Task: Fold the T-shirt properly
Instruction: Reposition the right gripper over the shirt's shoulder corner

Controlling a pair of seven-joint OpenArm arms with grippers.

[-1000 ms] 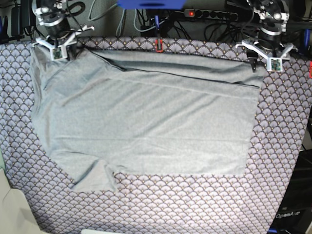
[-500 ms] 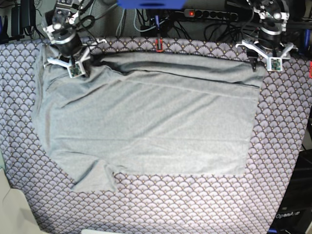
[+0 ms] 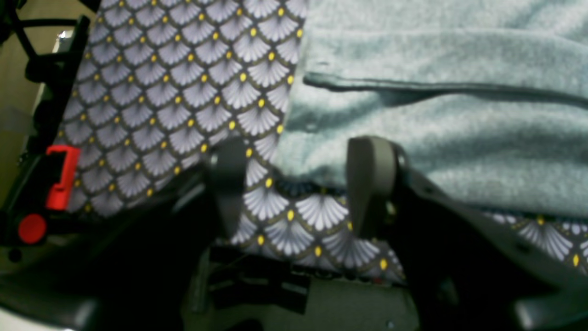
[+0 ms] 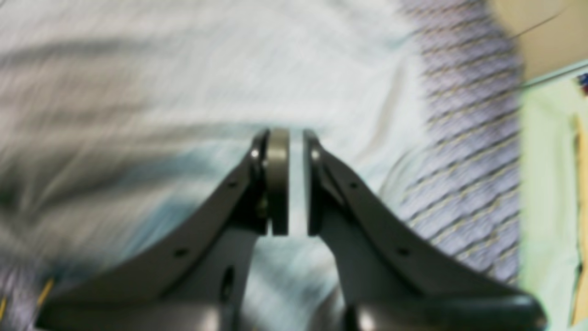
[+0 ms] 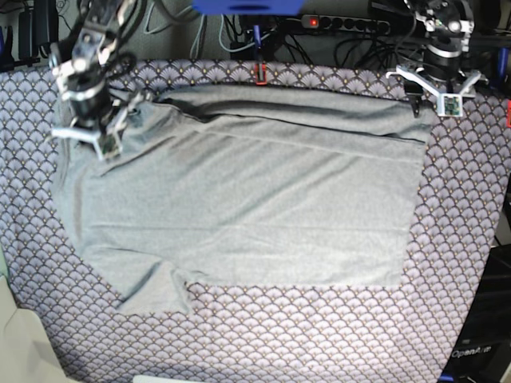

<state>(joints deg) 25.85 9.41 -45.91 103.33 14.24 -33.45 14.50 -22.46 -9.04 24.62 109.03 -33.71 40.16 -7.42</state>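
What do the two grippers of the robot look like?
The left gripper and the right gripper have dark grey curved fingers with flat pads. In the base view, white brackets and small green boards sit at each wrist, with black cables behind.

Left claw [image 3: 294, 184] spread, T-shirt [image 3: 436, 119] corner, tablecloth [image 3: 183, 92]

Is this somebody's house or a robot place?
Most likely a robot lab or workshop. A grey T-shirt lies on a patterned tablecloth, with a robot arm at each far corner, and cables and a power strip run behind the table.
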